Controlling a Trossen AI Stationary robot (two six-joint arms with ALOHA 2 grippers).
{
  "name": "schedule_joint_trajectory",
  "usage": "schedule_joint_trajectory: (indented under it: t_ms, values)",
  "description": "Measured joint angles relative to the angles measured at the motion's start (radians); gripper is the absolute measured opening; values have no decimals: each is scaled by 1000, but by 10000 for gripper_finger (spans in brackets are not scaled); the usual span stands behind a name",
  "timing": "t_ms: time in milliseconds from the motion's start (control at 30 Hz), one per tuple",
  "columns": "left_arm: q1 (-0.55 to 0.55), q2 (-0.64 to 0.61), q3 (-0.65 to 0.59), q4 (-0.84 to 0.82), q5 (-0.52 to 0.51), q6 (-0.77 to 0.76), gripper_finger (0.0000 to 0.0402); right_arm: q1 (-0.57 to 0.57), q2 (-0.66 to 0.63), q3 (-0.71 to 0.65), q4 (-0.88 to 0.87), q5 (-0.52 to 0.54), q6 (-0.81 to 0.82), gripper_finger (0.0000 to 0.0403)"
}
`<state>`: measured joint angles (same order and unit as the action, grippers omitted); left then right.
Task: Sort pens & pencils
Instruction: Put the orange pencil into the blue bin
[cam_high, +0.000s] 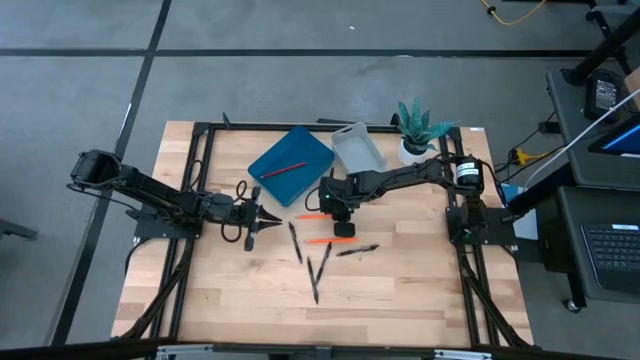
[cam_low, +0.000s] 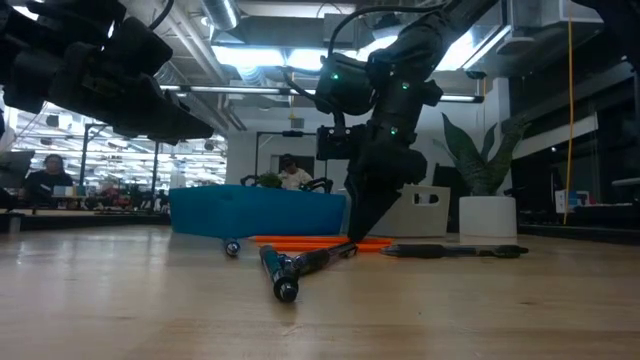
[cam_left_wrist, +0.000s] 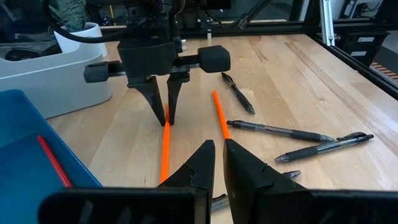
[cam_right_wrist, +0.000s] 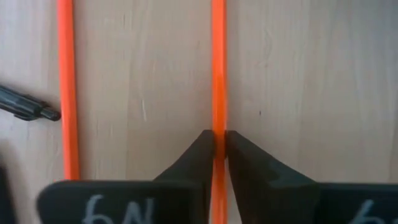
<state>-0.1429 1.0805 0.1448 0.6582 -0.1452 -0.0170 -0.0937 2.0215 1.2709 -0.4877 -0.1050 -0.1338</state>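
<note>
Right gripper (cam_right_wrist: 218, 138) pinches an orange pencil (cam_right_wrist: 218, 74) on the table.

We see its fingers clamped on that pencil, near the blue tray (cam_high: 290, 163), with a second orange pencil (cam_right_wrist: 66, 87) lying parallel beside it. Black pens (cam_high: 318, 262) lie scattered farther from the tray. A red pencil (cam_high: 284, 169) lies inside the tray. The left gripper (cam_high: 272, 217) waits beside the tray, fingers nearly together and empty.

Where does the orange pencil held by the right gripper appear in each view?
High view: the orange pencil lies at the right gripper, on the blue bin's side.
Low view: in the orange strip at the gripper's tip; two pencils merge there.
Left wrist view: the left of two.
Right wrist view: centre, between the fingers.
Shared landmark: the right gripper.
</note>
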Motion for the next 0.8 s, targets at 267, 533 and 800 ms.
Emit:
schedule_joint_trajectory:
  t_ms: [267,533,800]
  values:
    - [0,0,0,0,0,0,27,0,1,-1,-1,0,-3,15]
    - [0,0,0,0,0,0,27,0,1,-1,0,-1,-5,26]
    - [0,0,0,0,0,0,27,-2,1,-1,-7,-33,12,15]
